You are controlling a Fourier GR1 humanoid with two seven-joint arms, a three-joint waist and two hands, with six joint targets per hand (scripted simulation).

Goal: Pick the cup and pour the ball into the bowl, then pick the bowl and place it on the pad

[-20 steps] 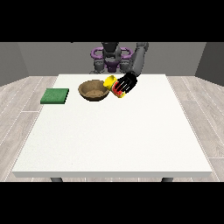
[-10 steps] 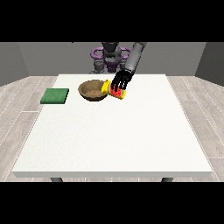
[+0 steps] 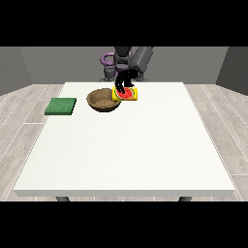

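Lighting even and fairly bright; the white table (image 3: 126,145) reads uniformly pale, no glare or hot spots on it. Shadows soft and weak: a faint dark patch under the bowl (image 3: 103,100), just beside the hand near the view's top middle, and dimmer grey walls behind that hand. Table edges run straight, with no bending toward the view's borders.

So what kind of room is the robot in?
Probably a plain test room for robots. There is one big white table, a wood-plank floor and bare grey walls, with only a bowl, cup and green pad.
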